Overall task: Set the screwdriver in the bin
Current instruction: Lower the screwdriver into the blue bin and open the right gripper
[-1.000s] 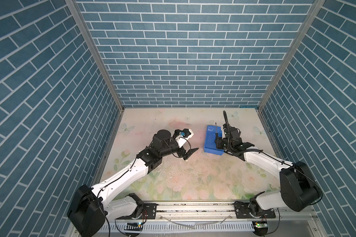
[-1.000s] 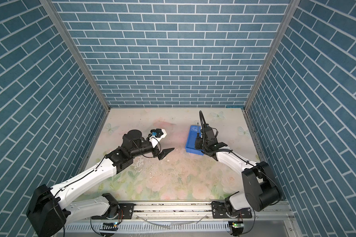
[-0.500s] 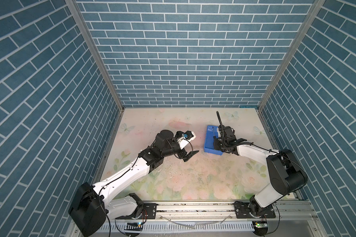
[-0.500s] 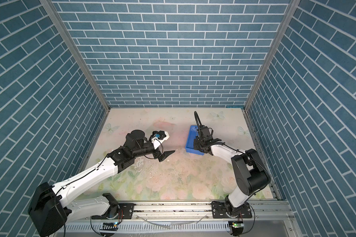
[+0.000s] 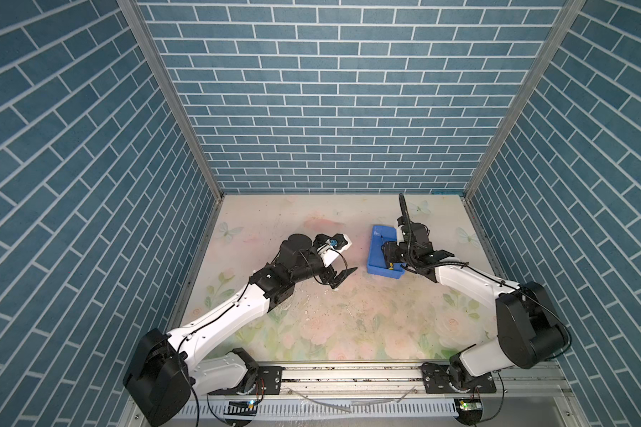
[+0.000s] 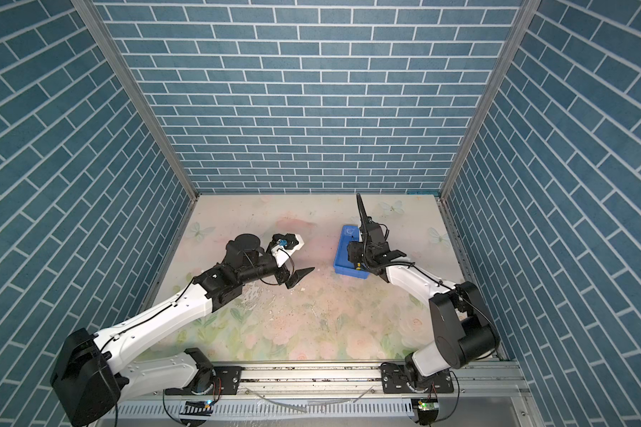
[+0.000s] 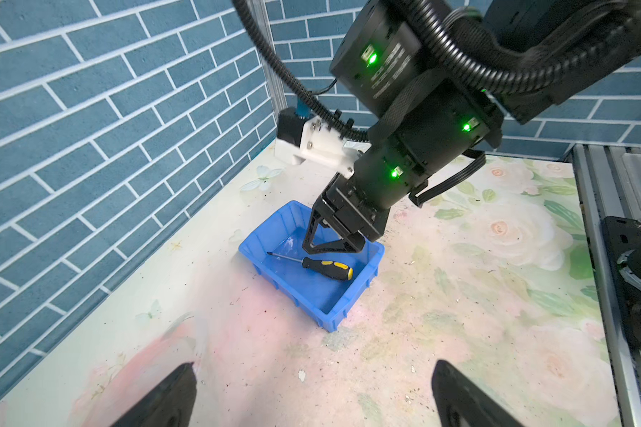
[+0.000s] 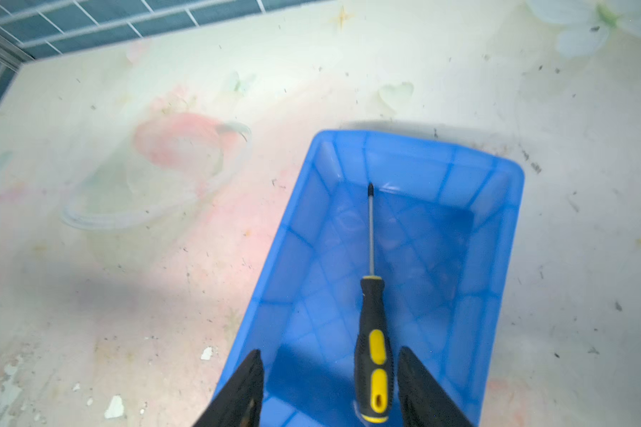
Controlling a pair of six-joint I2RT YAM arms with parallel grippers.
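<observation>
**Floral worktop** (image 5: 348, 332), enclosed on three sides by blue brick panels. The bin (image 5: 376, 255), bright blue, rectangular and open-topped with low ribbed walls, is shown standing flat on it. The back panel lies nearer to the bin than the front rail does.

The left claw (image 5: 343, 277) is held near one long side of the bin without touching it. Its jaws are spread wide and nothing is gripped. The right claw (image 7: 330, 246) is poised just over the bin's interior, with its jaws partly spread and nothing clamped.

The screwdriver (image 8: 372, 332) is seen lying flat and lengthwise on the bin floor. It has a thin grey shaft with a dark tip and a black handle with yellow insets and a yellow end. The handle lies between the right claw's fingers (image 8: 422, 392), nearer one of them, with a narrow gap visible.

In both top views the tool is almost wholly covered by the right wrist, and only a yellow speck can be made out. Bare worktop is left on every side of the bin.
</observation>
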